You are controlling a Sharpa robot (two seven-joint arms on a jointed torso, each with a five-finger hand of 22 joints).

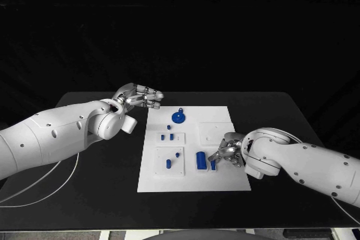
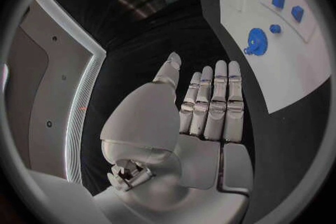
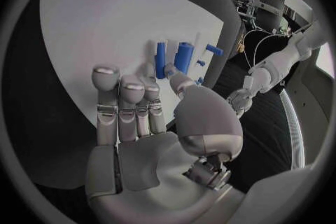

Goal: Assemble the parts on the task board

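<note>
Left hand (image 1: 140,98): at the task board's (image 1: 225,182) 10 o'clock corner, over black table (image 1: 90,198) – fingers straight, side by side, holding nothing
Blue gear (image 1: 178,116): on the board, toward 12 o'clock
Blue bar (image 1: 201,161): lying flat, centre-right on the board
Right hand (image 1: 227,152): at the board's 3 o'clock edge – fingers curled, thumb tip beside a thinner blue bar (image 3: 160,59); grip uncertain

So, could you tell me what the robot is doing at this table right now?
It is assembling small blue parts on the white task board. The right robot hand is down at the board's right side, fingertips by two blue cylinders lying flat; whether it grips one is unclear. The left robot hand hangs open above the table, off the board's far left corner, holding nothing. A blue gear lies near the far edge.
</note>
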